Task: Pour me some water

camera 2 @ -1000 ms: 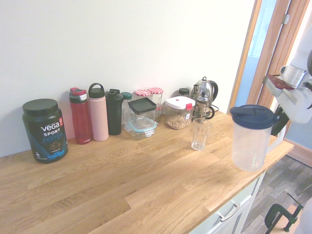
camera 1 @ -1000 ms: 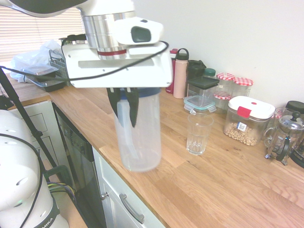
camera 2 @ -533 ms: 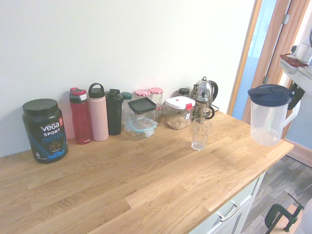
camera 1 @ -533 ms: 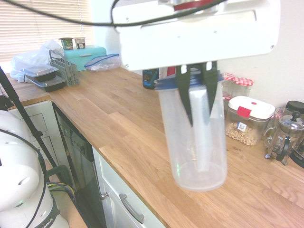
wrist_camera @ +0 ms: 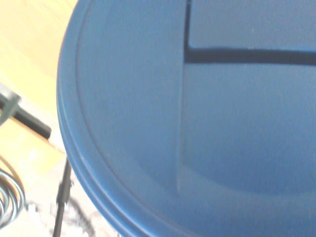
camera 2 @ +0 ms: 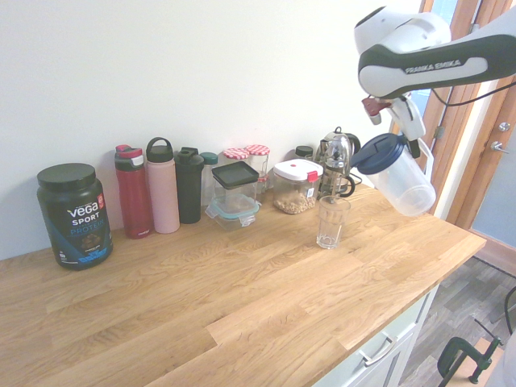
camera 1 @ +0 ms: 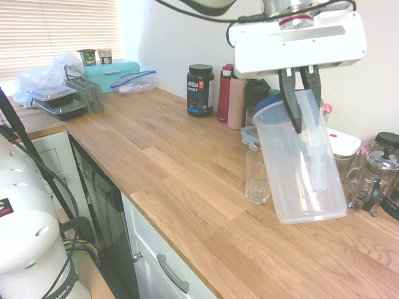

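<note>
A clear plastic pitcher (camera 1: 299, 168) with a dark blue lid (camera 2: 376, 153) hangs tilted in the air, lid end leaning toward the drinking glass. My gripper (camera 1: 300, 103) is shut on the pitcher's handle from above. The empty ribbed glass (camera 1: 257, 175) stands on the wooden counter (camera 1: 181, 187), just left of and below the pitcher. In the second exterior view the pitcher (camera 2: 401, 179) hovers up and to the right of the glass (camera 2: 331, 222). The blue lid (wrist_camera: 197, 123) fills the wrist view. No water shows inside the pitcher.
Along the wall stand a black Vega tub (camera 2: 73, 214), red, pink and dark bottles (camera 2: 162, 185), storage containers (camera 2: 296, 185), jars and a French press (camera 1: 372, 180). A dish rack and bags (camera 1: 56, 87) sit at the counter's far end.
The pitcher has swung inward over the counter toward the glass, and it has tipped from upright to leaning with its lid toward the glass.
</note>
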`<act>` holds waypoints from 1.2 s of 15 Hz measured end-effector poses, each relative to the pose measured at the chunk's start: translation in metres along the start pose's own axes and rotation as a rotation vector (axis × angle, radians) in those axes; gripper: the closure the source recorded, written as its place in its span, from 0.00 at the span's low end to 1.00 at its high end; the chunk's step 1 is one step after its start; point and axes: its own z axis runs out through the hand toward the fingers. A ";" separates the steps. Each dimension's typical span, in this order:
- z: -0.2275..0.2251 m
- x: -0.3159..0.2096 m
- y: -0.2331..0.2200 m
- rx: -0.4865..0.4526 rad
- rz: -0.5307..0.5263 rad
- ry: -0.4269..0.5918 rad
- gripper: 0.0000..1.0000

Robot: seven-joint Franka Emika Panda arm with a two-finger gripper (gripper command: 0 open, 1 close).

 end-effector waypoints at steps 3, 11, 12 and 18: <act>0.009 0.021 -0.026 -0.034 -0.017 -0.063 1.00; 0.017 0.042 -0.064 -0.146 -0.039 -0.130 1.00; 0.017 0.044 -0.067 -0.155 -0.043 -0.133 1.00; 0.013 0.041 -0.069 -0.160 -0.039 -0.131 1.00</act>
